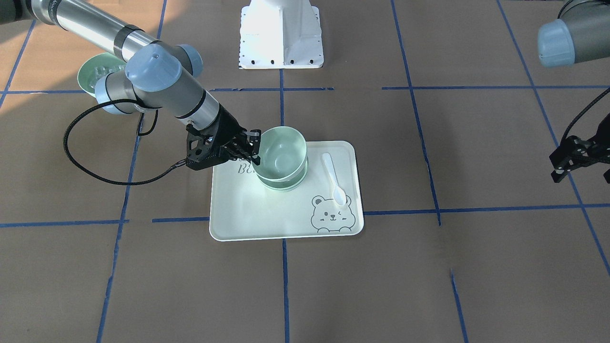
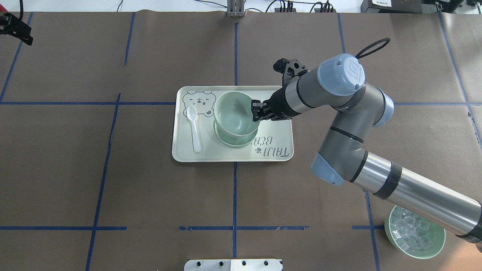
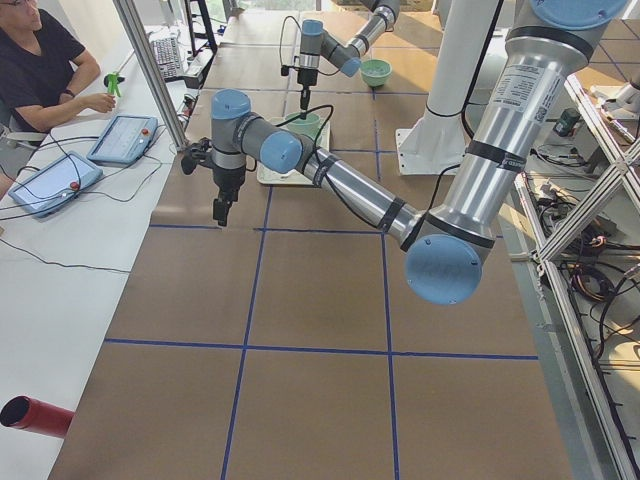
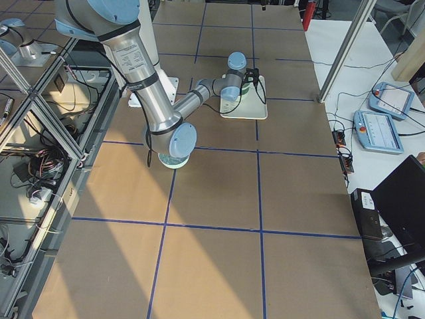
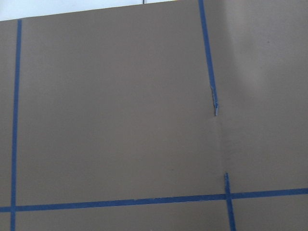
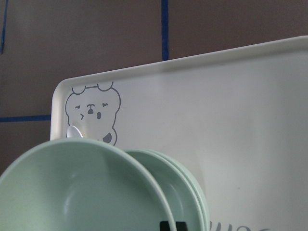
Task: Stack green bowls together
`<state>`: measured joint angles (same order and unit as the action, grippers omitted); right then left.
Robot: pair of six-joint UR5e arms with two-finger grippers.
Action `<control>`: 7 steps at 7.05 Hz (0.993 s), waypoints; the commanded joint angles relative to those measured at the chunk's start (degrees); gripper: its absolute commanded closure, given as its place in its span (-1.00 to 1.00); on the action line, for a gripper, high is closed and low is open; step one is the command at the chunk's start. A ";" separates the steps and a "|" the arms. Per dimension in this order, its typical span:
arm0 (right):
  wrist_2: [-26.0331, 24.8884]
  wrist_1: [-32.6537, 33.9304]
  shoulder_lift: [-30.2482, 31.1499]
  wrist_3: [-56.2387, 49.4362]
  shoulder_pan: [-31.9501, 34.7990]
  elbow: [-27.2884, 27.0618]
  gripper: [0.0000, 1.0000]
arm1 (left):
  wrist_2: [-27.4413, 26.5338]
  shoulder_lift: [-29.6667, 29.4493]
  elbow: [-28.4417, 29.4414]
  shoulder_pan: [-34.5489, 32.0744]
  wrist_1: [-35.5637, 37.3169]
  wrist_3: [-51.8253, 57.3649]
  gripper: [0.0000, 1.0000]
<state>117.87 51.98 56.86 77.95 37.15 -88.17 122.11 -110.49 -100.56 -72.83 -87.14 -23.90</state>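
Observation:
Three pale green bowls are on the bear-print tray point(image 1: 248, 209). Two sit nested as a stack point(image 1: 286, 185), also seen in the overhead view point(image 2: 235, 142) and the right wrist view point(image 6: 185, 192). The third bowl point(image 1: 281, 152) hangs right over that stack, a little offset and higher; I cannot tell if it touches. My right gripper point(image 1: 255, 147) is shut on this bowl's rim on the side to my right, as the overhead view point(image 2: 257, 113) also shows. My left gripper point(image 1: 581, 176) is open and empty, far off at the table's edge.
A white spoon point(image 1: 333, 178) lies on the tray beside the bowls, near the bear print. A green bowl with clear ice-like cubes point(image 2: 414, 233) stands near the robot's base, partly under the right arm. The robot's white base point(image 1: 281, 38) is at the table's edge.

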 commanded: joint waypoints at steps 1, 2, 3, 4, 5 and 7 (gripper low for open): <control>0.43 0.84 0.35 0.01 -0.06 -0.16 0.58 | 0.06 0.01 0.19 -0.38 -0.13 0.09 -1.00; 0.00 1.46 0.09 0.10 -0.06 -0.33 -0.98 | -0.03 0.01 0.19 -0.47 -0.13 0.17 -1.00; 0.00 1.46 0.18 2.18 -0.06 -0.59 -1.00 | 0.06 0.01 0.19 -0.47 -0.22 0.17 -1.00; 0.00 1.46 0.18 3.16 0.02 -1.21 -1.00 | 0.06 0.01 0.19 -0.47 -0.22 0.09 -1.00; 0.00 1.55 0.18 3.17 0.11 -1.82 -1.00 | -0.03 0.01 0.19 -0.47 -0.13 0.09 -1.00; 0.69 8.44 0.09 3.09 2.73 -6.01 -1.00 | 0.15 0.01 0.19 -0.47 -0.13 0.09 -1.00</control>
<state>118.14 55.88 57.02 81.04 38.26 -91.32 122.17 -110.48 -100.37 -73.30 -87.32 -23.82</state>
